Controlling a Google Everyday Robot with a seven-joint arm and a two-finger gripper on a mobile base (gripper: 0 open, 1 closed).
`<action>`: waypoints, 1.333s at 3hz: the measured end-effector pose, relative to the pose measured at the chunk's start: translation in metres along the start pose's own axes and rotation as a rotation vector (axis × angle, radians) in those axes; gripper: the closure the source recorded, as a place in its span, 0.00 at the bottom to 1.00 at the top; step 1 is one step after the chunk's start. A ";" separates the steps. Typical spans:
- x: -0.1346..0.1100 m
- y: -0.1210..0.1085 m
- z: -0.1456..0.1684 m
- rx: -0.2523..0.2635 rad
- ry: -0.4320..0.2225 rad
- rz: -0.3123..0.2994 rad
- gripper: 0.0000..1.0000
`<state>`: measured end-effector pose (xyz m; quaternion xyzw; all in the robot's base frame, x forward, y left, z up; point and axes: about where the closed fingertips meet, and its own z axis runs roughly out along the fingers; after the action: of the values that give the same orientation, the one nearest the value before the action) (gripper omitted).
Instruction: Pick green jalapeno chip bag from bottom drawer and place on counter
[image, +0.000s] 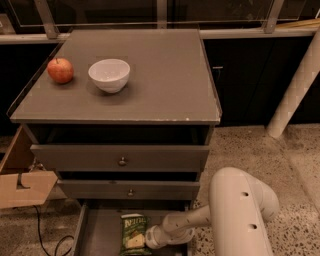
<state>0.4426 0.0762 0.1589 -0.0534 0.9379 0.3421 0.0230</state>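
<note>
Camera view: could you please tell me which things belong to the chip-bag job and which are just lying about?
Job: green jalapeno chip bag, lying in the open bottom drawer; the counter; the hand, down in the drawer at the bag's right edge.
Lying about: red apple and white bowl on the counter; cardboard box beside the cabinet.

White rounded arm (236, 210), tool (147, 238) in bottom drawer (100, 232)
</note>
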 end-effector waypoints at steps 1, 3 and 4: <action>0.000 0.000 0.000 0.000 0.000 0.000 0.50; 0.000 0.000 0.000 0.000 0.000 0.000 0.97; 0.000 0.000 0.000 0.000 0.000 0.000 1.00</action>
<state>0.4424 0.0762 0.1590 -0.0535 0.9378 0.3423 0.0228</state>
